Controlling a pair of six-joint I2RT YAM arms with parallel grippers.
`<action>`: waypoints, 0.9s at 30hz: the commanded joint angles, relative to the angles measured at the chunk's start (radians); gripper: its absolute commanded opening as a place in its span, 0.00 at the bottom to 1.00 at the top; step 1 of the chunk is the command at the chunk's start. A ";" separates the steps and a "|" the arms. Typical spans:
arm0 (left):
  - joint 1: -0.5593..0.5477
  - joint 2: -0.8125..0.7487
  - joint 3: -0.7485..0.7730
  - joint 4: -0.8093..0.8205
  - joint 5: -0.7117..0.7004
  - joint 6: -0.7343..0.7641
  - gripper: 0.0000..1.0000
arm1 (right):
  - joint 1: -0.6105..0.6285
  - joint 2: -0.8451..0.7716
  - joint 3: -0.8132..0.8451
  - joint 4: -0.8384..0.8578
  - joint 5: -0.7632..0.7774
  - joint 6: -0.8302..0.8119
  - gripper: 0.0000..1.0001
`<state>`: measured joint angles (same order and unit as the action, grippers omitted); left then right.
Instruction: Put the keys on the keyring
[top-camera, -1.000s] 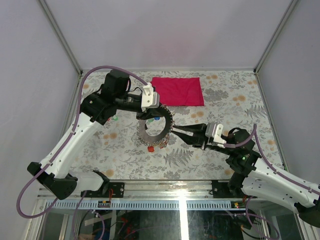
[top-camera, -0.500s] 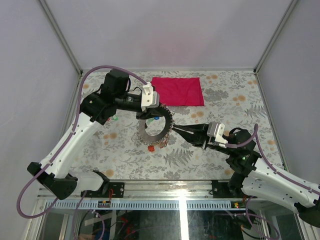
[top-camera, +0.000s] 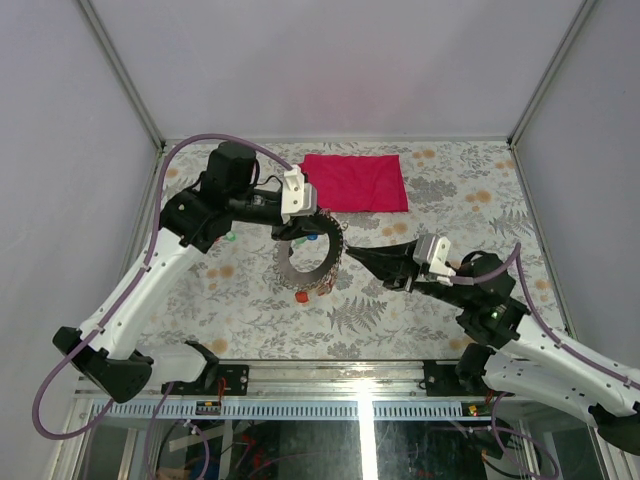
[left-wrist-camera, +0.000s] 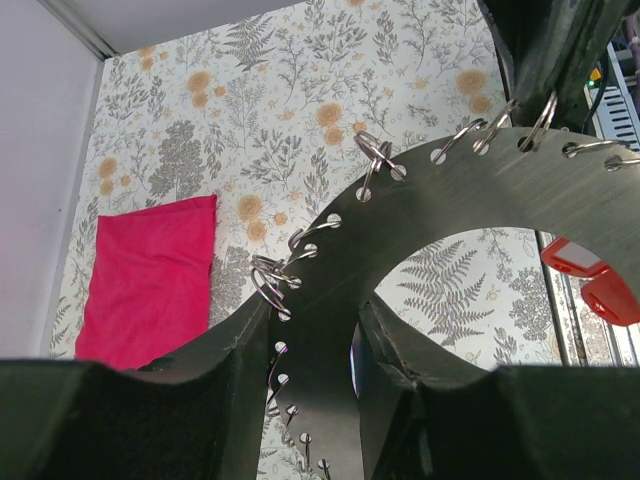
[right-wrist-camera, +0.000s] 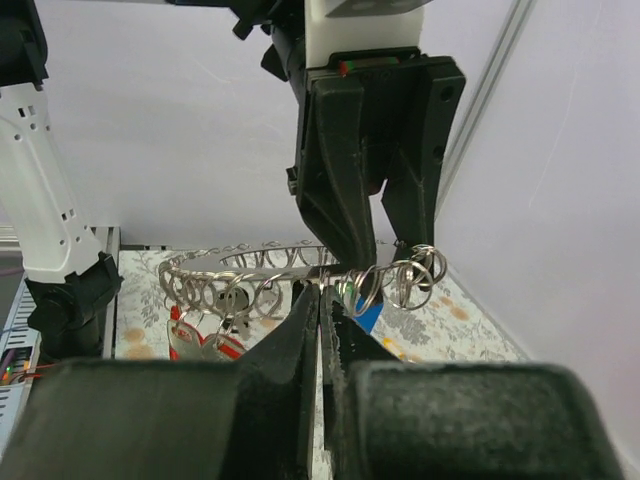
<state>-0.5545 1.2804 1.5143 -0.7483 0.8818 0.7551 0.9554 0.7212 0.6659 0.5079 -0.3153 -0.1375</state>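
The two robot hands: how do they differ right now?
The left hand has its fingers apart, clamped on the keyring. The right hand has its fingers pressed together, tips at the keyring's rim. The left hand reaches in from the left, the right hand from the right. Both are black, two-fingered, and meet at the keyring.

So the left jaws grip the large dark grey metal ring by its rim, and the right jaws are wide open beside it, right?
Not quite. The left jaws do grip the large dark grey metal ring by its rim, but the right jaws beside it are shut, not wide open. The right wrist view shows their fingers closed together.
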 joint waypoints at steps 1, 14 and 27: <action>0.001 -0.045 -0.065 0.132 0.021 -0.075 0.03 | 0.007 -0.026 0.148 -0.170 0.058 0.030 0.00; 0.001 -0.081 -0.262 0.388 0.131 -0.288 0.28 | 0.006 0.133 0.549 -0.852 0.095 0.164 0.00; 0.001 -0.117 -0.324 0.468 0.137 -0.355 0.47 | 0.006 0.179 0.617 -0.930 0.150 0.196 0.00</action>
<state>-0.5598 1.1873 1.2022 -0.3733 0.9894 0.4389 0.9600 0.8970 1.2289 -0.4442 -0.1997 0.0406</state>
